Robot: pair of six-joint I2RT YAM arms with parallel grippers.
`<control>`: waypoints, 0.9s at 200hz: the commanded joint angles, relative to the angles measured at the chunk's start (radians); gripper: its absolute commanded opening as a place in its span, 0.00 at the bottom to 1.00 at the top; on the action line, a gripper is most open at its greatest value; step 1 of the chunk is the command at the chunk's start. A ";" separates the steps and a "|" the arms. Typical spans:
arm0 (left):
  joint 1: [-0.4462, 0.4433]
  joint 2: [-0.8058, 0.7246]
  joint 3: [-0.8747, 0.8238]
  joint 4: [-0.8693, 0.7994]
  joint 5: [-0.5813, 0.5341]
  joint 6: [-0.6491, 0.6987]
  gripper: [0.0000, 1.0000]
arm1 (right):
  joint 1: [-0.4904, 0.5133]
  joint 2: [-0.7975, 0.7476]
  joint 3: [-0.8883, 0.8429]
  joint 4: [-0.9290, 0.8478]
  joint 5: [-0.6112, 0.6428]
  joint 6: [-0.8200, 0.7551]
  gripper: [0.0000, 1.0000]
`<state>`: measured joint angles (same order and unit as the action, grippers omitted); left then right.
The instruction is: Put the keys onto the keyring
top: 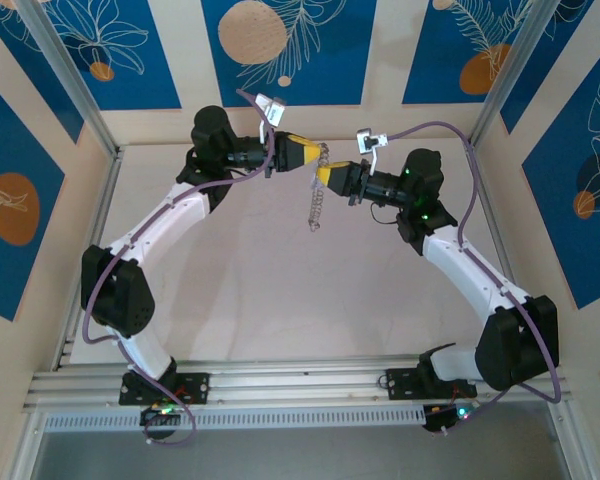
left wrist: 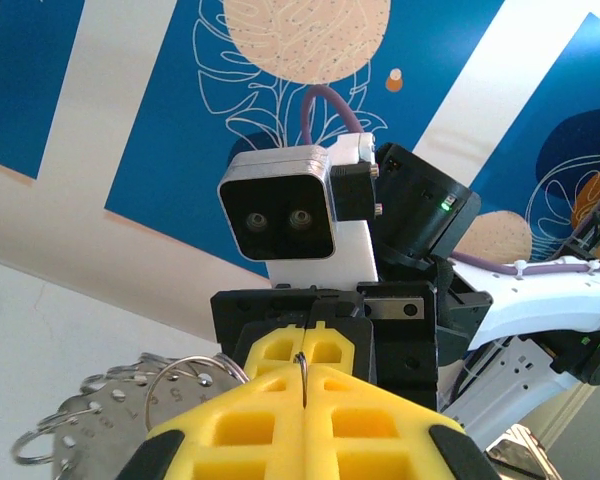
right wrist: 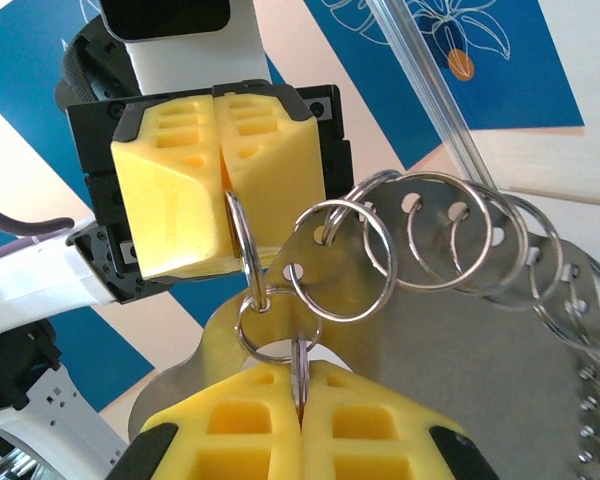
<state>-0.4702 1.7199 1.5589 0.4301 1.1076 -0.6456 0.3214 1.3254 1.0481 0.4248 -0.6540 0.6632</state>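
Top external view: the left end effector (top: 315,159) and right end effector (top: 323,176) meet tip to tip high above the bench (top: 280,290). The keyring (top: 317,205) hangs between and below them as a string of silver loops. Left wrist view: the left end effector (left wrist: 303,420) has its yellow fingers pressed together on a thin wire loop (left wrist: 302,372), directly facing the right end effector (left wrist: 308,350). The keyring's grey holed plate (left wrist: 120,410) lies lower left, and the stamped characters beside its holes are too small to read. Right wrist view: the left end effector (right wrist: 221,215) is clamped on one loop (right wrist: 242,240). The right end effector (right wrist: 300,395) is closed on a thin silver piece (right wrist: 298,365) seen edge-on; whether that is a key or a loop cannot be told. The keyring (right wrist: 460,350) spreads to the right, just beside both.
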 commanded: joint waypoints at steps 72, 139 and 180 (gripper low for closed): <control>-0.013 -0.072 0.000 -0.100 -0.005 0.161 0.00 | -0.041 -0.043 0.133 -0.335 -0.038 -0.128 0.00; -0.031 -0.091 0.021 -0.264 -0.035 0.300 0.00 | -0.040 -0.006 0.230 -0.446 -0.073 -0.171 0.00; -0.037 -0.092 0.020 -0.283 -0.038 0.320 0.00 | -0.038 0.006 0.265 -0.493 -0.073 -0.199 0.00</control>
<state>-0.4847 1.6573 1.5570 0.1722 1.0649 -0.3695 0.2813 1.3224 1.2648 -0.0246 -0.7071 0.5026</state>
